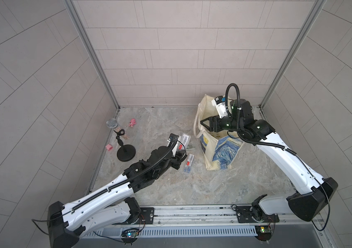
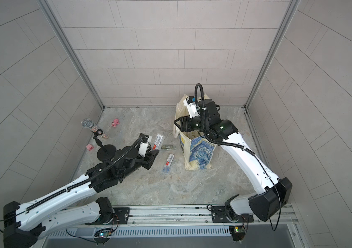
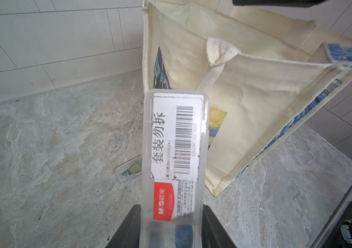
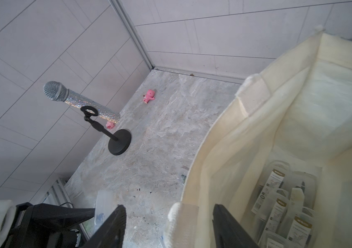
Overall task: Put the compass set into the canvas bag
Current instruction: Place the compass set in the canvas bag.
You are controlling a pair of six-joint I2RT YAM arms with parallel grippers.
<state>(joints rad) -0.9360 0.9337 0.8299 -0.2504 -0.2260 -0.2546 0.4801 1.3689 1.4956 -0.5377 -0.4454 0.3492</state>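
- Your left gripper [image 3: 172, 214] clamps the compass set [image 3: 175, 137], a clear case with barcode label and red sticker, near the canvas bag [image 3: 246, 103]
- Your right gripper [image 4: 168, 207] gapes astride its rim

We see pale grey tiled walls [image 1: 170, 53] on three sides, joined by aluminium corner posts [image 1: 93, 58], above a grey-beige marbled floor [image 1: 192, 182]. The light seems soft and even; we cannot see its source.

On the marbled desk [image 1: 192, 189] stand the canvas bag [image 1: 220, 154] and a microphone stand [image 1: 126, 152]. A labelled case [image 1: 189, 163] and a smaller case [image 1: 190, 147] lie between them, pink toys [image 1: 132, 122] by the stand.
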